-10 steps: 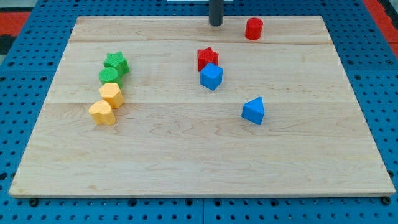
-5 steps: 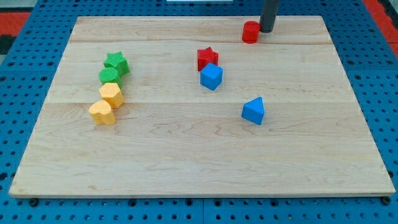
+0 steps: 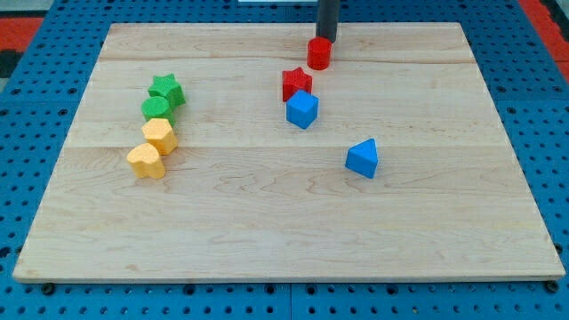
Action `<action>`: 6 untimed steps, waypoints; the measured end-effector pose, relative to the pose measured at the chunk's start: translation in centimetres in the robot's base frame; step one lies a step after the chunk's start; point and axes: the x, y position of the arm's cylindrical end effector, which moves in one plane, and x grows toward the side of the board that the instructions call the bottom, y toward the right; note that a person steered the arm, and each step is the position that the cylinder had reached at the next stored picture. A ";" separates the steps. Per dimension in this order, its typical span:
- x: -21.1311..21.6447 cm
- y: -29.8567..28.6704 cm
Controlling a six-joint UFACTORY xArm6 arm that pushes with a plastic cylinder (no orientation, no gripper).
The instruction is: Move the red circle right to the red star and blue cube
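The arm carries no gripper, so there is no open or closed state to tell; it ends in a dark rod whose lower end, my tip [image 3: 326, 40], stands at the far edge of the wooden board [image 3: 267, 222], a little right of the board's middle. My tip sits just behind the red circle [image 3: 319, 53], on its far side and slightly to its right, touching it or very nearly so; the exact contact cannot be made out.

The red circle lies near the far edge of the board. The red star [image 3: 296, 84] is close by, nearer and a little to the left of the circle, with a small gap between the two. The blue cube [image 3: 302, 109] sits just nearer than the red star, touching or almost touching it. So the red circle is on the far-right side of that pair, close to the star but apart from it.

A second blue block [image 3: 362, 158], wedge-like in shape, lies well apart to the right and nearer.

On the left side of the board four blocks form a close column: a green star [image 3: 166, 90] farthest, a rounded green block [image 3: 156, 108] next, then a yellow hexagon-like block [image 3: 159, 135], and nearest a yellow heart-like block [image 3: 146, 162].
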 end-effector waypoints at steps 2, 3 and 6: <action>0.0 -1.3; 0.0 -5.7; 5.1 -1.0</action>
